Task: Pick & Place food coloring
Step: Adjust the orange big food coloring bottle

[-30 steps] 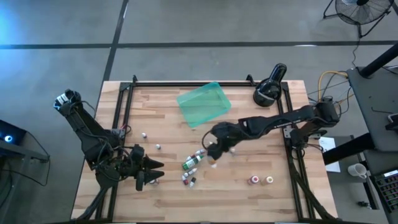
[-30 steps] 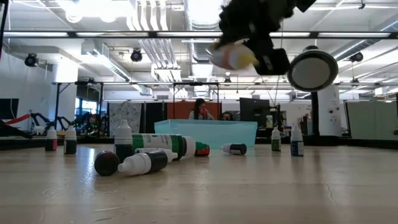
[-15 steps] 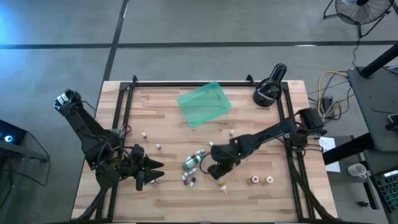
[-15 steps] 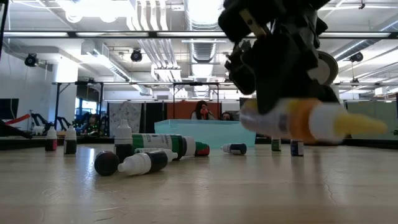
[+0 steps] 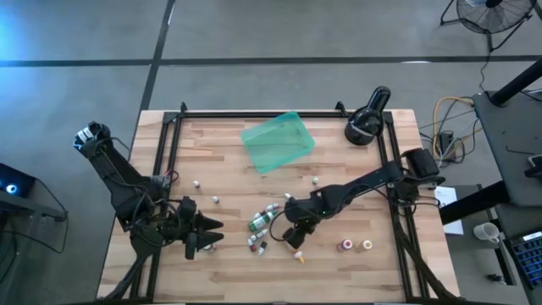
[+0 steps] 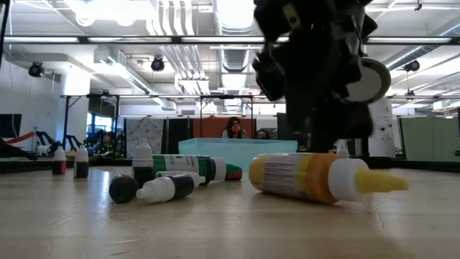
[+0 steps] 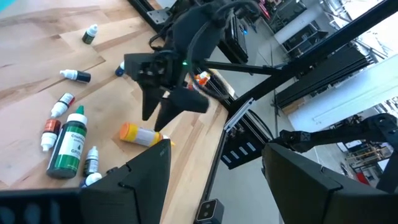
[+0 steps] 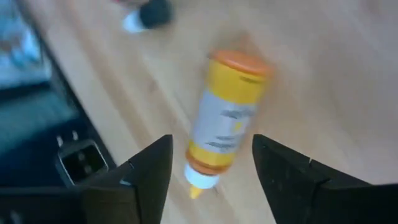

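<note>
A yellow food coloring bottle (image 5: pixel 299 252) with an orange base lies on its side on the wood table, its white cap and yellow tip toward the near edge (image 6: pixel 316 176). My right gripper (image 5: pixel 294 237) stands open just above it, one finger on either side (image 8: pixel 211 168), apart from the bottle. More food coloring bottles lie in a cluster (image 5: pixel 261 227) to its left, beside a larger green one (image 7: pixel 69 142). My left gripper (image 5: pixel 207 235) waits open near the table's left front.
A teal tray (image 5: pixel 278 141) sits at the far middle and a black round device (image 5: pixel 367 123) at the far right. Two bottles (image 5: pixel 356 245) stand at the near right; single small ones (image 5: pixel 216 200) (image 5: pixel 315 180) stand farther back. Bare wood lies along the near edge.
My right gripper has come down and toward the near edge with the yellow bottle, tipping further downward, then opened and let go. The bottle, first carried high, then level just over the table, now lies on its side on the wood.
</note>
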Robot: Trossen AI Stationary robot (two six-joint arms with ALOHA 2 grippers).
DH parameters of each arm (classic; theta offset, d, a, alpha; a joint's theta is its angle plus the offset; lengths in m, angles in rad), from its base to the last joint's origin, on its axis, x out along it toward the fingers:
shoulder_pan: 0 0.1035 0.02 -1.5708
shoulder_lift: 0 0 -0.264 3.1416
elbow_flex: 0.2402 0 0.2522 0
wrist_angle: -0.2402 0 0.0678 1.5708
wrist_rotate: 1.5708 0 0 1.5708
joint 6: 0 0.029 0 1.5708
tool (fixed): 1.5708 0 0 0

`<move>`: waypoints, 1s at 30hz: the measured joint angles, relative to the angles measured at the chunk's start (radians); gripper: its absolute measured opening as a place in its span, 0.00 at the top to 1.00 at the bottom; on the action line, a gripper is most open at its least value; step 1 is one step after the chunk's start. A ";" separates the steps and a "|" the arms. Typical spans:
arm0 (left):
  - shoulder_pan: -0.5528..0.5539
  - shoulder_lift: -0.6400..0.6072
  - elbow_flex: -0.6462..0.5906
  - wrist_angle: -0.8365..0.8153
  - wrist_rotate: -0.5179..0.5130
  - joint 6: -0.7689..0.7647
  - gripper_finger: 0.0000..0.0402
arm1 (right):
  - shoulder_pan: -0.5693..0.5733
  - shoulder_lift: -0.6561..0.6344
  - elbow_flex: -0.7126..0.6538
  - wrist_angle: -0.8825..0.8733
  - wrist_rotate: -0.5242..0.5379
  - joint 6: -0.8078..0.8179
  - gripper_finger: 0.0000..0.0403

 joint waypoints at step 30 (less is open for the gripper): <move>0.000 0.000 0.000 0.000 -0.002 0.024 0.44 | 0.217 -0.010 0.388 -0.639 0.552 0.024 0.50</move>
